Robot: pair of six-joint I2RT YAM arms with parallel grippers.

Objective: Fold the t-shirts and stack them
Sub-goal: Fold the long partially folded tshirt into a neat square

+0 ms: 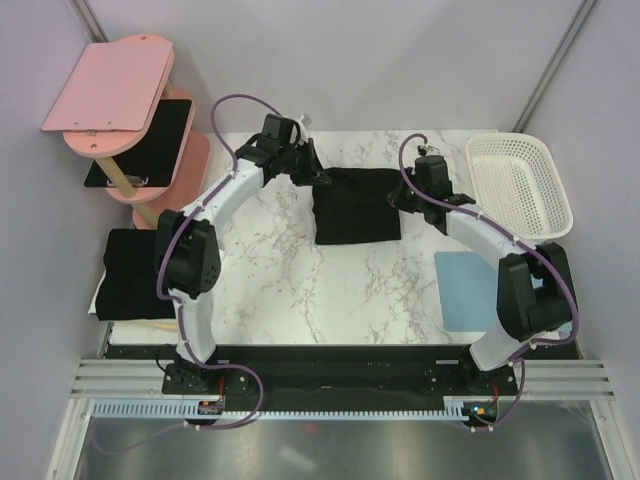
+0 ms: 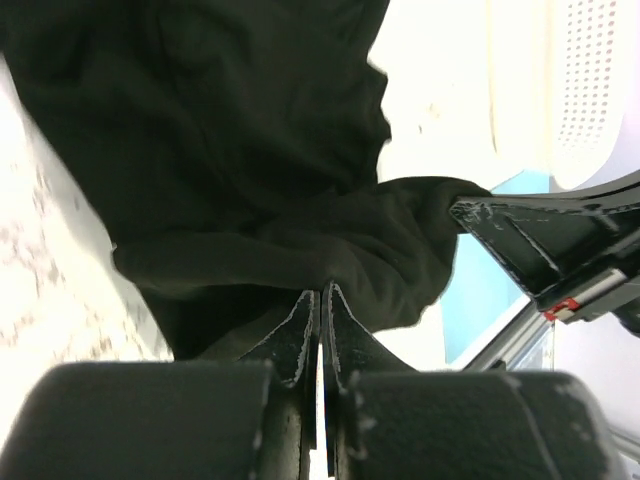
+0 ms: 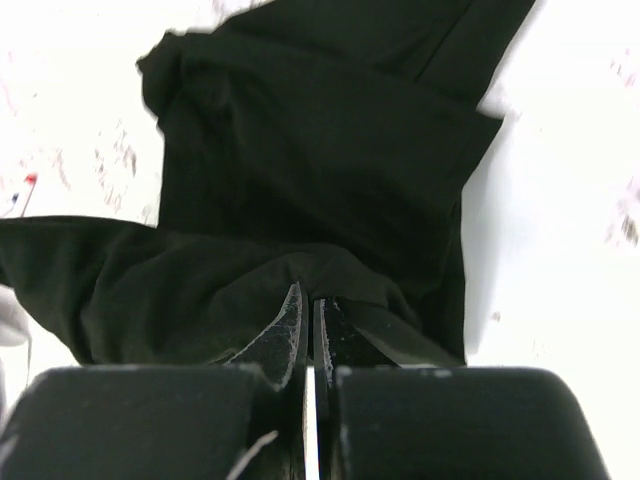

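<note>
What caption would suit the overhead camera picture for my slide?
Left gripper and right gripper each pinch one side of a half-folded black fabric t-shirt on the white marbled table.

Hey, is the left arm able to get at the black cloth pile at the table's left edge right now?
Probably not yet: the left claw is shut on the folded t-shirt mid-table and must let go first. Otherwise the black cloth pile lies uncovered beside that arm.

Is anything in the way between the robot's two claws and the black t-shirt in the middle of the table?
Nothing visible is. The left gripper and the right gripper are both shut on the t-shirt, one on each side of it, with only its cloth pinched at their tips.
</note>
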